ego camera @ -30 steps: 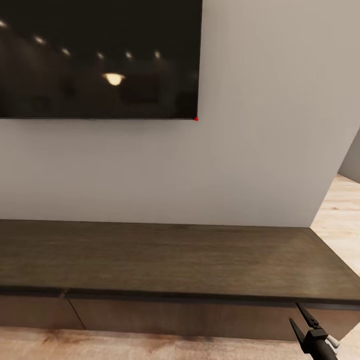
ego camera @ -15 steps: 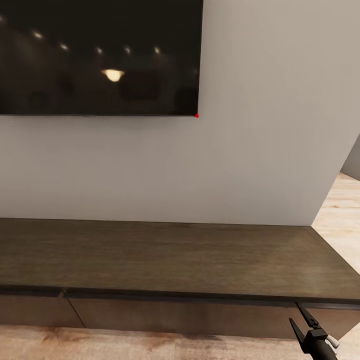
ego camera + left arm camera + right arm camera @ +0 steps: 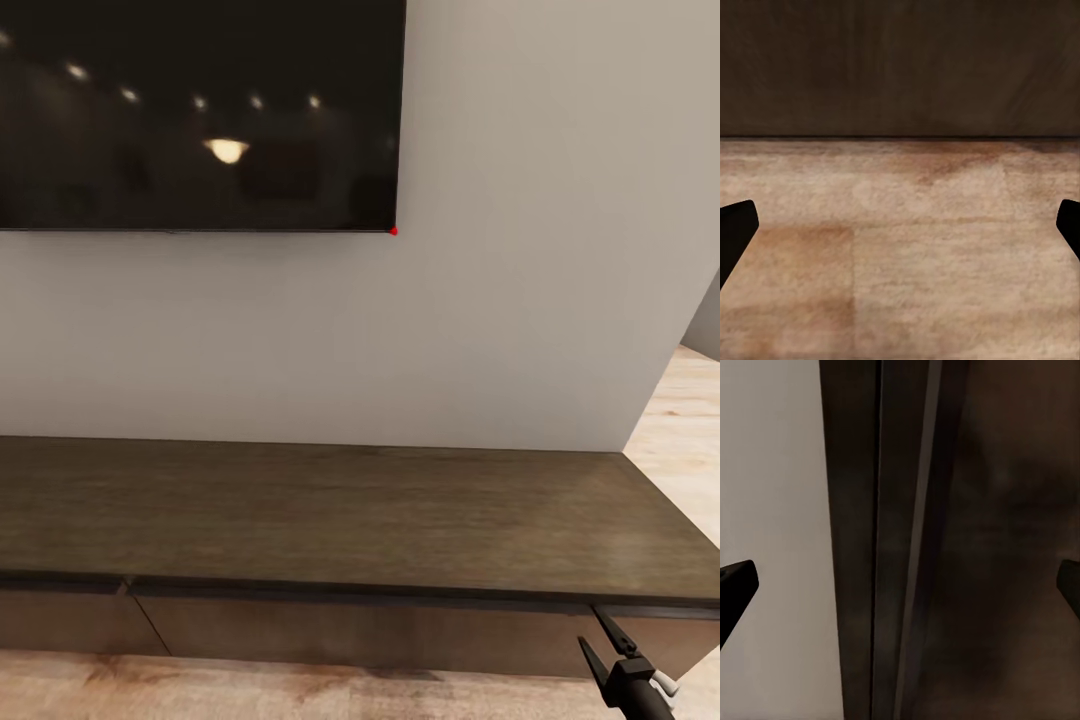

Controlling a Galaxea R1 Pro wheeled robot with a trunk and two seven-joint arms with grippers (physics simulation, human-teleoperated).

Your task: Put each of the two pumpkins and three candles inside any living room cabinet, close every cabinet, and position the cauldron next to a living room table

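My right gripper sits low at about five o'clock in the head view, and its two thin black fingers are spread apart with nothing between them. In the right wrist view I see the two finger tips at the far sides, wide apart, and between them is the dark front edge of the cabinet with the pale wall beside it. The right gripper is just in front of the cabinet's right end, close to the thin dark line under the top, but I cannot tell if it touches the wood. In the left wrist view the left gripper has its fingers wide apart too, and it holds nothing. Between them I see the wood floor, and past it the dark brown front of the cabinet. From the head view, the cabinet is long and low and runs across from nine o'clock to three o'clock. Its top is flat and brown. Its drawer fronts look shut, with only thin gaps between them. Behind the cabinet stands a plain grey wall. A big black TV hangs on the wall at about eleven o'clock, and small lights shine back from its screen. A tiny red dot glows at its lower right corner. More pale floor shows at three o'clock, past the end of the wall.
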